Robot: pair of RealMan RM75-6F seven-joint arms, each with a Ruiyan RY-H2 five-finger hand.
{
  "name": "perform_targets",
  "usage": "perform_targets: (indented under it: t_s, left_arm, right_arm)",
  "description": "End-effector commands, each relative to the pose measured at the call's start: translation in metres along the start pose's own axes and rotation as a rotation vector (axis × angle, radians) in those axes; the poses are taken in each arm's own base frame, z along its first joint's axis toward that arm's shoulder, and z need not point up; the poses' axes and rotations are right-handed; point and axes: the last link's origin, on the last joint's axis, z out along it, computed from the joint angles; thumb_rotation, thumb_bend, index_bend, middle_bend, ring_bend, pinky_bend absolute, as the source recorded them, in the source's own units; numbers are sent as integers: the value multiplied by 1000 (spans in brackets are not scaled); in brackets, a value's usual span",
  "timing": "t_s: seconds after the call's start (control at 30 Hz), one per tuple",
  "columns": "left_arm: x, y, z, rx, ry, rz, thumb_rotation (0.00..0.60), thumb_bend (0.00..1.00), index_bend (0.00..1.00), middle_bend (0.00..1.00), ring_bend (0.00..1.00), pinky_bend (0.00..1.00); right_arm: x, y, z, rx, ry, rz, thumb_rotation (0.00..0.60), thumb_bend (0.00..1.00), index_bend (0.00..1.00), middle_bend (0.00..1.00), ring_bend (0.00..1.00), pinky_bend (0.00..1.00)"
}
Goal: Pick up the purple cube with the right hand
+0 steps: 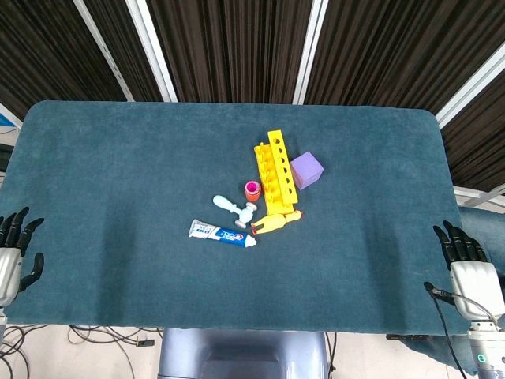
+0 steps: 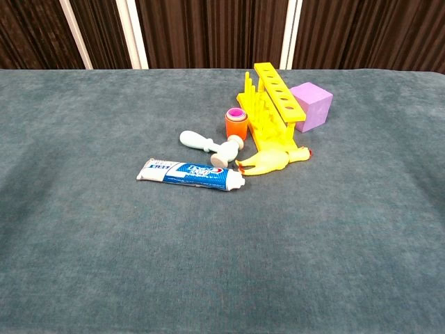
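Toothpaste tube (image 2: 189, 174), toy hammer (image 2: 208, 145), yellow rack (image 2: 272, 104)

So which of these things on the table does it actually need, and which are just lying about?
Needed for the job:
- the small purple plastic cube
- the right hand, black fingers apart, at the table's near edge, holding nothing

Just lying about:
- yellow plastic rack with holes, right beside the cube
- yellow rubber chicken
- blue-and-white toothpaste tube
- pale blue toy hammer
- orange and pink stacked cups
- left hand
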Motion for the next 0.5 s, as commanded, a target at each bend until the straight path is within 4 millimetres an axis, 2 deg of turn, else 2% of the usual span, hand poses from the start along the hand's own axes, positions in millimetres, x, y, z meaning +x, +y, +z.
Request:
perform_targets:
  t_s: [0.03, 0.5]
  left_arm:
    - [0, 0, 0, 0, 1, -1, 600, 511, 144, 0, 0, 0]
    - [0, 0, -1, -3, 2, 3, 600, 510, 143, 0, 0, 0]
  right_arm:
    - [0, 0, 0, 0, 0, -1, 600, 80, 0, 0, 81, 162]
    - [1, 1, 0, -4, 2, 1, 600, 80, 0, 0, 80, 162]
